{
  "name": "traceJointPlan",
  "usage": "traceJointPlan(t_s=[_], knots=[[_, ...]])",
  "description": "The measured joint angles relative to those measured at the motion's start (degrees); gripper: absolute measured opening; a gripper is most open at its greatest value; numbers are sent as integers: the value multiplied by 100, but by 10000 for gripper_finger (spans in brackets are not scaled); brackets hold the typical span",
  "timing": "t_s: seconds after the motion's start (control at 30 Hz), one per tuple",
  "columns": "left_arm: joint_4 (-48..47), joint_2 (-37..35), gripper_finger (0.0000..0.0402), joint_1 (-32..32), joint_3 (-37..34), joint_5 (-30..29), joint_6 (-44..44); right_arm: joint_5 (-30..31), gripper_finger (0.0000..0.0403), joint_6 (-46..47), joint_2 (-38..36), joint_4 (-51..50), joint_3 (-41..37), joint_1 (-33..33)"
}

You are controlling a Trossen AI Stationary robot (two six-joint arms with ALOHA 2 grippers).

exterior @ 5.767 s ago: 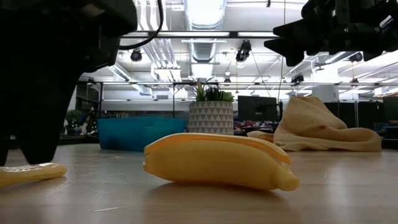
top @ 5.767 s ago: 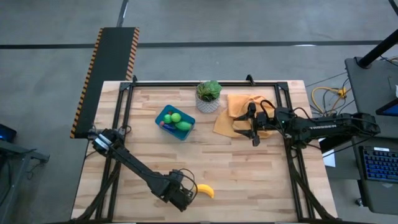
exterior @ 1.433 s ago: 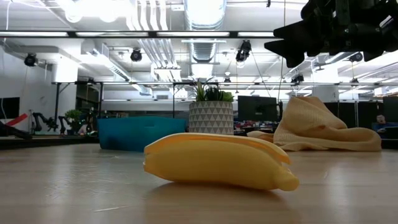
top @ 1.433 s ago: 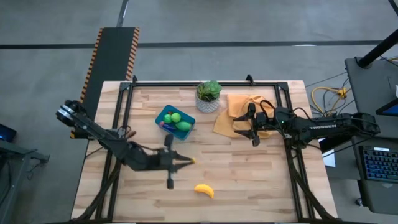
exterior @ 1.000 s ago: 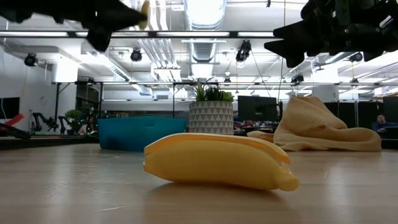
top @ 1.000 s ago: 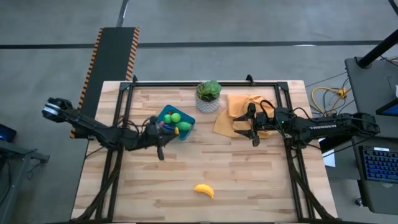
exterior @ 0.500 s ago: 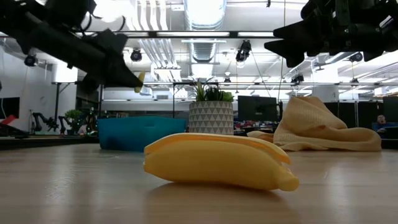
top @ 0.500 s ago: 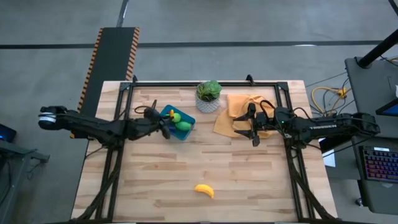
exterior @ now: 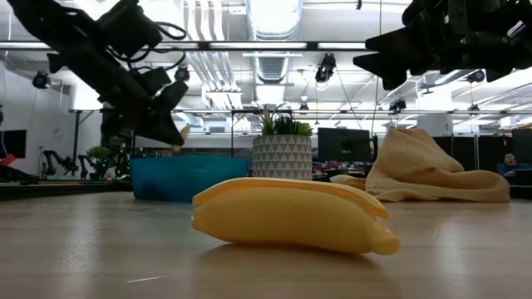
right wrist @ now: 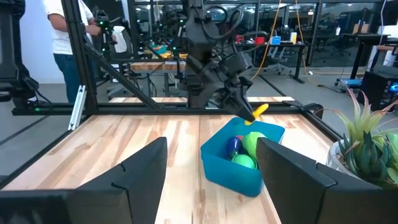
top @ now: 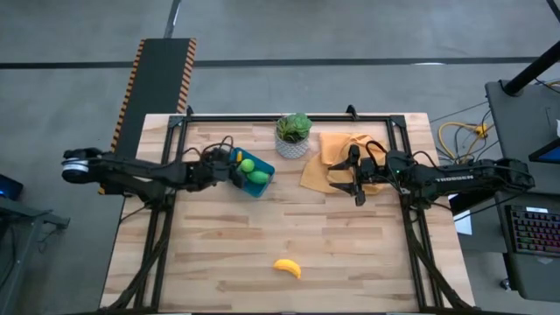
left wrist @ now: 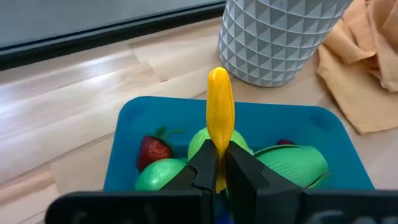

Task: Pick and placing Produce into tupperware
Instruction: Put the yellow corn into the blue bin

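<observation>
Left claw pinching small yellow piece, held above blue container for drop. Green pieces and strawberry lie inside. Banana on surface, well apart, near front edge. Right claw spread, idle over orange cloth.

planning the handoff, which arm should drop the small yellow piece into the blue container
Left. The left gripper is shut on the small yellow piece, directly above the blue container. The right gripper is open over the orange cloth, holding nothing and farther from the container.
</observation>
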Motion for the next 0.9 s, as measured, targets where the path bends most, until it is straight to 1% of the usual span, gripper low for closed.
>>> traceJointPlan(t_s=[0.1, 0.33, 0.5, 0.63, 0.9], knots=[[-164, 177, 3, 65, 198, -53, 33, 0, 239, 0, 0, -2, 0, 0], [-1244, 518, 3, 259, 728, -130, -55, 0, 243, 0, 0, -68, 0, 0], [-1423, 729, 3, 290, 896, -103, -8, 0, 238, 0, 0, -85, 0, -1], [-1762, 848, 3, 364, 957, 187, -11, 0, 239, 26, 0, -91, 0, -1], [-1780, 912, 3, 570, 966, 309, -9, 0, 243, 39, 0, -100, 0, 0]])
